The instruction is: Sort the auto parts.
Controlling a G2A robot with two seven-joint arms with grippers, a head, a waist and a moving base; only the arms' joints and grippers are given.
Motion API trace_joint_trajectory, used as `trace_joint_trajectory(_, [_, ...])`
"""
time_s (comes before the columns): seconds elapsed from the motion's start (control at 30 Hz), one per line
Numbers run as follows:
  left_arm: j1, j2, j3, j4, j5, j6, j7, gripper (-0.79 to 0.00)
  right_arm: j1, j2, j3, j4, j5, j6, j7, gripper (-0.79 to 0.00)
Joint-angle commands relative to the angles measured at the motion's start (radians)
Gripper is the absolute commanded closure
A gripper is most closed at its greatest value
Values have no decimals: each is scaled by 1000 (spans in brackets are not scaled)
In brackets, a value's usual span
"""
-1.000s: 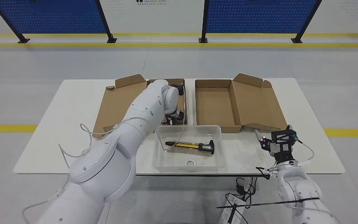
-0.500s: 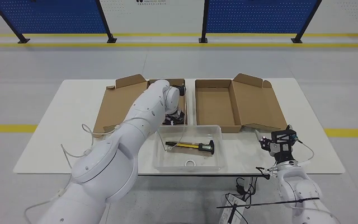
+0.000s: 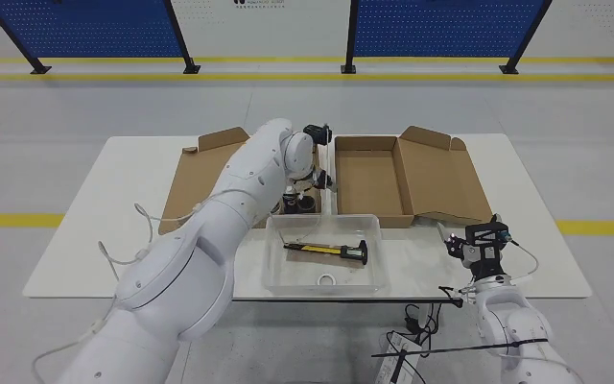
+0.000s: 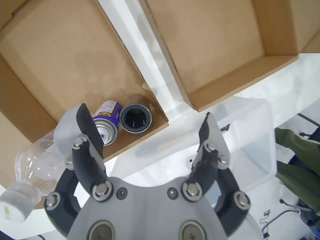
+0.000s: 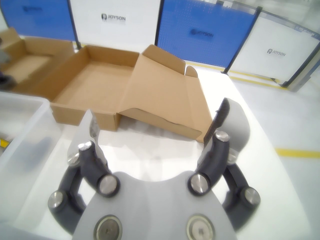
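left gripper (image 4: pixel 144 111) jaws spread wide, nothing between them. it hangs over the narrow strip of table (image 3: pixel 125 211) between the left box (image 4: pixel 67 51) and the right box (image 4: pixel 207 26), above the wall edges, just past the back rim of the clear bin (image 4: pixel 250 136).

sorted parts sit in the left box's near corner, on the side facing the right box: blue spray can (image 4: pixel 106 123) and black cylinder (image 4: pixel 135 119), touching each other, cylinder tight to the corner walls. clear bottle (image 4: pixel 32 161) with a white cap lies just beside the can at the near wall; can't tell if it's fully inside.

in the bin: yellow-black caliper (image 3: pixel 326 252) lies flat mid-floor, apart from all walls; small ring (image 3: pixel 327 280) near the front wall. bin sits just beside both boxes' front walls, its front edge near the table edge.

right gripper (image 5: pixel 157 107) jaws also spread, holding nothing. it sits near the table's front right corner, well apart from the bin, facing the right box's folded-out lid.
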Motion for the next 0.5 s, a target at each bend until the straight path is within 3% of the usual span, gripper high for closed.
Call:
trace_joint_trajectory(0.0, [-3, 9, -14, -27, -4, -20, 13, -785, 0, 0, 0, 0, 0, 0, 0, -785])
trace_joint_trajectory(0.27, [35, 83, -67, -223, 94, -29, 76, -785, 0, 0, 0, 0, 0, 0, 0, -785])
trace_joint_trajectory(0.47, [164, 179, -168, -554, 235, 56, 48, -785, 0, 0, 0, 0, 0, 0, 0, -785])
